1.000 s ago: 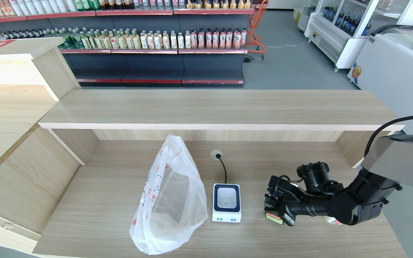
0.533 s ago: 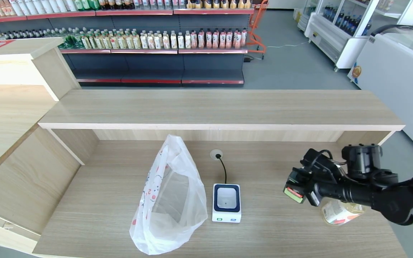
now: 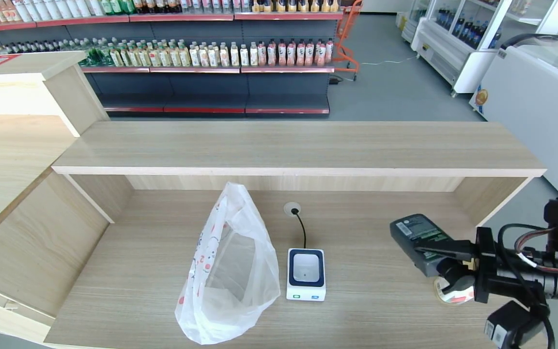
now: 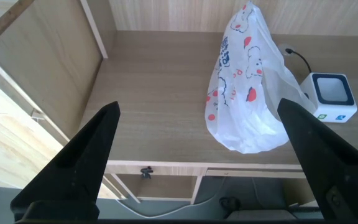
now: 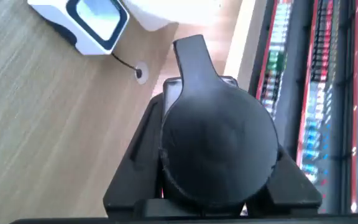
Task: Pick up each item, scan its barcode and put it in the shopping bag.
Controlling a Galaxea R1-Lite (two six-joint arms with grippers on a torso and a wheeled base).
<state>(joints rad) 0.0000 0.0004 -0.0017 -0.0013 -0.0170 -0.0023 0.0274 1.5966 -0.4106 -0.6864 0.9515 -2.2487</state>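
Swung rightward since earlier: dark grey flat pack (image 3: 417, 235), label up, pinched in right gripper (image 3: 446, 257) over a labelled bottle (image 3: 451, 292) lying on pale wooden counter (image 3: 356, 310). Well left stand white square scanner (image 3: 306, 274) and translucent plastic shopping bag (image 3: 230, 261); bag seemingly empty, scanning and bagging undone. Fingers of left gripper (image 4: 199, 124) spread wide.
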